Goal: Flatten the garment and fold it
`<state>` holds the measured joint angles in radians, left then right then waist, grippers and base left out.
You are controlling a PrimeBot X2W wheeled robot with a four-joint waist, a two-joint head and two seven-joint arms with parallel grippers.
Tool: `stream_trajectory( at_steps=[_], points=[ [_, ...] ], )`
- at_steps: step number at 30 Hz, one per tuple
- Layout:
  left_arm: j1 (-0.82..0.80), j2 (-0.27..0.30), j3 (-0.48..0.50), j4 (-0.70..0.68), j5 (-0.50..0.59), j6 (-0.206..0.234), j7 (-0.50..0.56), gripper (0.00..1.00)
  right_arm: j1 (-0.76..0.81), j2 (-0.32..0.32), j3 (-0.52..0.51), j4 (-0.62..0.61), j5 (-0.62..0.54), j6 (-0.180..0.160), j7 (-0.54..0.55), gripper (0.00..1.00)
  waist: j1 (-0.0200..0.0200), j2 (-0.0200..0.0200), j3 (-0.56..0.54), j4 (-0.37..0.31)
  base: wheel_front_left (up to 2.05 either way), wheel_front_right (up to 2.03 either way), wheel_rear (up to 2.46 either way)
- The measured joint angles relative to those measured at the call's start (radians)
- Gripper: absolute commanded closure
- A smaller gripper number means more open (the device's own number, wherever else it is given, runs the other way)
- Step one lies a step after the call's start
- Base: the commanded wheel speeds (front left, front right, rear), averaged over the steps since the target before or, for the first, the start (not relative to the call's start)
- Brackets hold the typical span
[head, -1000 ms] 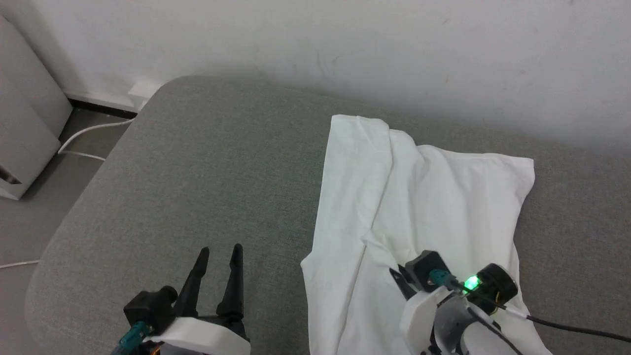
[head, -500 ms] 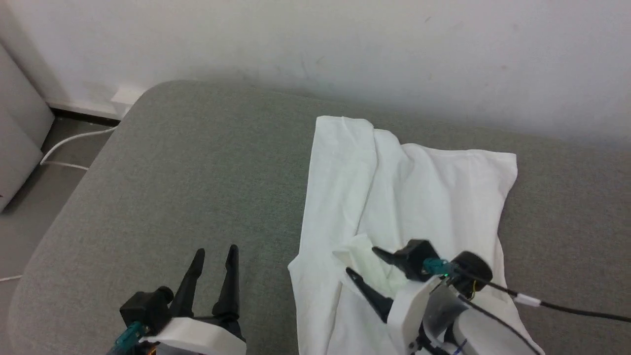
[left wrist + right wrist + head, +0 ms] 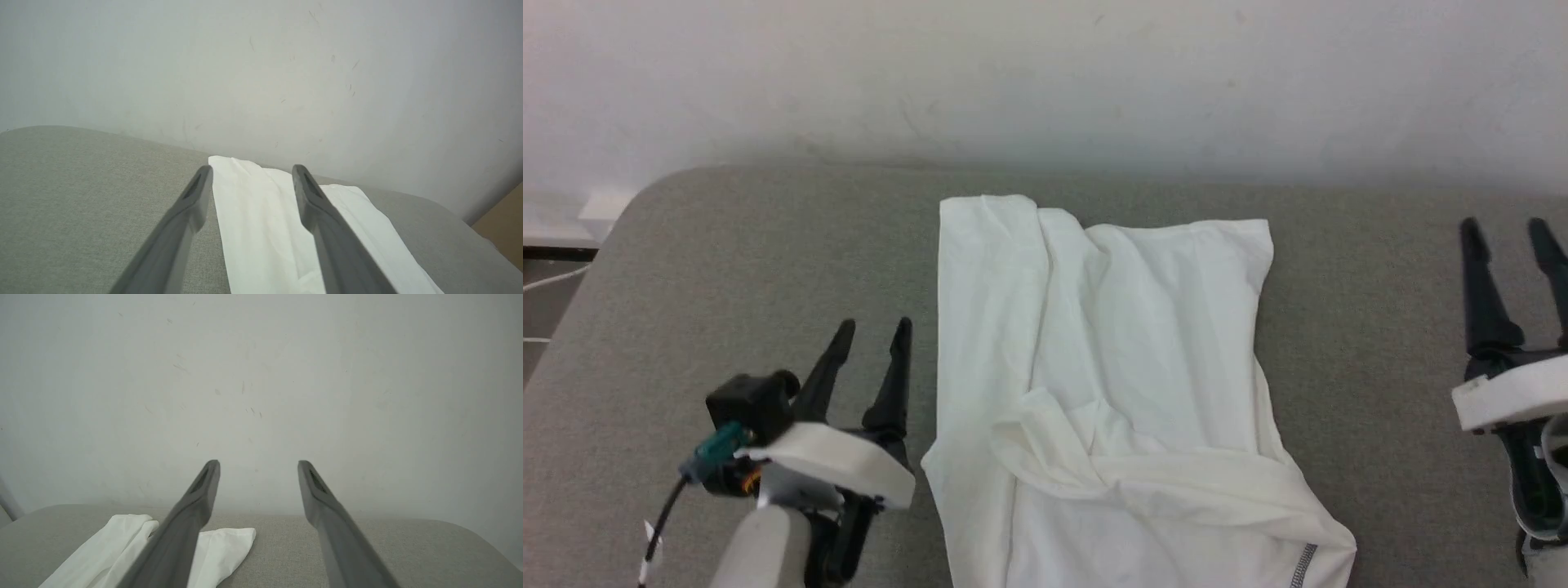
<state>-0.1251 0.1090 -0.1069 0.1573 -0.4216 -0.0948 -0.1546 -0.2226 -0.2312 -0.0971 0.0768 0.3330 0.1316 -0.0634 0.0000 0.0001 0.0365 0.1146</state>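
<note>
Shirt [image 3: 1111,367] lies mid-couch [image 3: 727,269] by the wall; sides look folded in already, but a lumpy crease near the front needs smoothing and the crosswise fold isn't done; left gripper [image 3: 875,327] and right gripper [image 3: 1503,224] spread wide, empty, flanking it.

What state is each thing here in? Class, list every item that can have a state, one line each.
white thin-fabric garment: lying on the cushion, partly folded, wrinkled, with a bunched fold across its near part; neither hand holds it.
left hand, two long dark fingers: open, empty, just left of the garment's edge.
right hand, two long dark fingers: open, empty, well apart from the garment, on its right.
grey fabric cushion: smooth, bearing the garment.
</note>
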Motion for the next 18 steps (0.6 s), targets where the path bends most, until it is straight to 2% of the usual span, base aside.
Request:
stream_trajectory(
  at_steps=[3, 8, 18],
  points=[
    [-0.085, 0.037, -0.006, 0.024, 0.001, 0.000, 0.094, 0.00, 0.044, 0.059, -0.090, -0.063, -0.002, 0.000, -0.008, 0.00, 0.0000, 0.0000, 0.032, -0.028, 0.00, 0.00, 0.00],
    [-0.285, 0.112, -0.021, 0.107, 0.006, -0.001, 0.286, 0.00, 0.075, 0.130, -0.164, -0.172, -0.006, 0.000, -0.007, 0.00, 0.0002, 0.0000, 0.105, -0.077, 0.00, 0.00, 0.00],
    [-0.686, 0.256, -0.031, 0.353, -0.065, -0.021, 0.639, 0.00, 0.081, 0.166, -0.149, -0.254, 0.003, 0.000, -0.001, 0.00, 0.0004, 0.0000, 0.271, -0.187, 0.00, 0.00, 0.00]
  ],
)
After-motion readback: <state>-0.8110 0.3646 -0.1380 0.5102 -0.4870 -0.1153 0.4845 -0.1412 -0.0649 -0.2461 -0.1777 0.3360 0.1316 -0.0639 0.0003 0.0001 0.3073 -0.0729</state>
